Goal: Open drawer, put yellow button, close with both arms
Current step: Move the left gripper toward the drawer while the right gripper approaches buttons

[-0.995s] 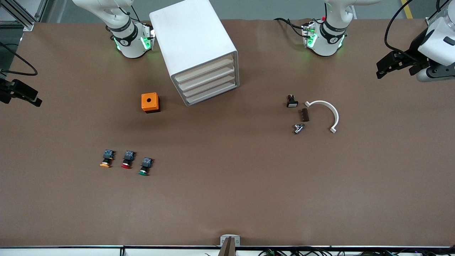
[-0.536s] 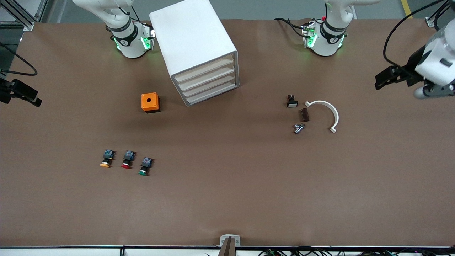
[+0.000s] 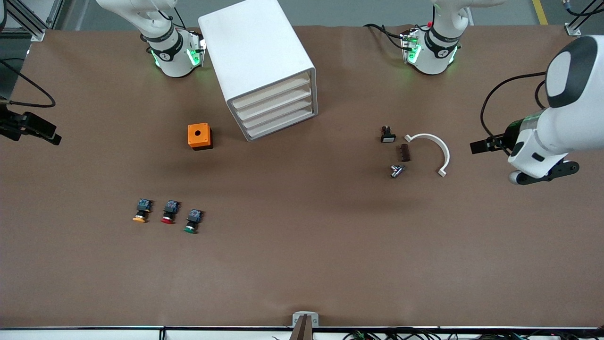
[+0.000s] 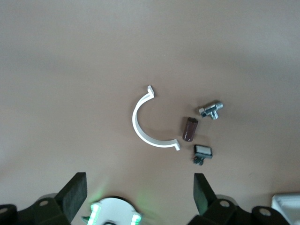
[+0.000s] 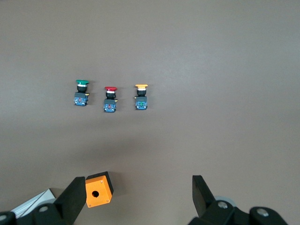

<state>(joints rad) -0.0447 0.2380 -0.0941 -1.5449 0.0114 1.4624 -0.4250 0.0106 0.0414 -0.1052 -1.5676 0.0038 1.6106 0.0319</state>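
Hanging above the bench at the left arm's end, the left hand has its two fingers spread wide and grips nothing; its wrist view looks down on a white curved clip, a small brown block, a little metal fitting and a black switch with a white face, all lying close together but apart from one another. The right hand hovers over the right arm's end of the bench, its fingers likewise wide apart and empty, though in the front view only a dark part of it shows at the edge of the picture.

The white cabinet stands between the two arm bases, and all four drawers look pushed in, the top drawer flush with the three below it as far as the front view lets me judge. An orange box with a round hole sits beside the cabinet toward the right arm's end, nearer the front camera.

The yellow button lies on the bench well apart from the cabinet and nearer the front camera, first in a short row with the red-capped switch just beside it and the green-capped switch next along.
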